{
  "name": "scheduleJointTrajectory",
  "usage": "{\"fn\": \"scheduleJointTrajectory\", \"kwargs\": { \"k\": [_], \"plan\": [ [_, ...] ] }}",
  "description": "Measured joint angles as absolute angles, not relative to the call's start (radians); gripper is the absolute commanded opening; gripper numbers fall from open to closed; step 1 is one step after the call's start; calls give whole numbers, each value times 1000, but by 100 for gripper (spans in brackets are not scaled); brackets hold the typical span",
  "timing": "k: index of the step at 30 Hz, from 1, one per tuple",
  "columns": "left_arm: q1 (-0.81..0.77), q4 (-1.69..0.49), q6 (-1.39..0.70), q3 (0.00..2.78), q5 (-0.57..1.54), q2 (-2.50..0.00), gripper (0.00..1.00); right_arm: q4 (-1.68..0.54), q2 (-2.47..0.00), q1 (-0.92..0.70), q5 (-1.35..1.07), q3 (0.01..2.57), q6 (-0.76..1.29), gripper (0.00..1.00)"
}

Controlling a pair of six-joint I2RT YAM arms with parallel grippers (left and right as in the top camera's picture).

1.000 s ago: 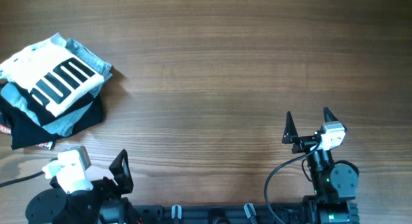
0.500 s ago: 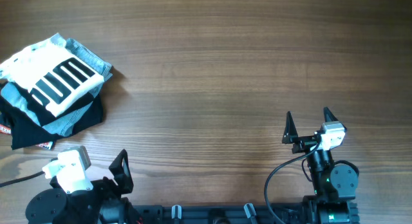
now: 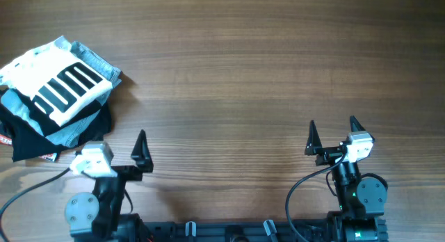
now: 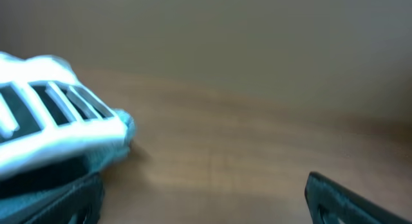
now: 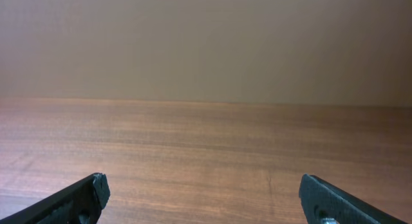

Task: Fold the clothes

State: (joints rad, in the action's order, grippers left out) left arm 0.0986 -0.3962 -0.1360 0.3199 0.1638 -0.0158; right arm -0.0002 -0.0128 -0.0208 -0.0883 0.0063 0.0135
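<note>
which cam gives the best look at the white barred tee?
Overhead: the white T-shirt shows in full, in focus, black bars clear. Left wrist catches only a blurred part of it at the frame's left. Right wrist shows none of it.

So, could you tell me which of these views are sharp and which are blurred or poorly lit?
Overhead: sharp and evenly lit, with no harsh shadows around the white T-shirt. Left wrist: the shirt's bars and the table smeared, the left tool fairly sharp. Right wrist: crisp wood grain on the table, the right tool slightly soft.
</note>
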Motion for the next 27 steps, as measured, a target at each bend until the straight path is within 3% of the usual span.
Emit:
{"fn": "scheduleJointTrajectory", "kwargs": {
  "k": [3, 6, 9, 27],
  "plan": [
    [82, -105, -128, 160, 172, -14, 100, 0, -13, -21, -88, 6, 13, 100],
    [56, 30, -107, 57, 171, -13, 100, 0, -13, -21, -88, 6, 13, 100],
    [28, -57, -97, 9, 152, -14, 100, -1, -13, -21, -88, 6, 13, 100],
    [39, -57, -110, 9, 146, -14, 100, -1, -13, -21, -88, 6, 13, 100]
  ]
}}
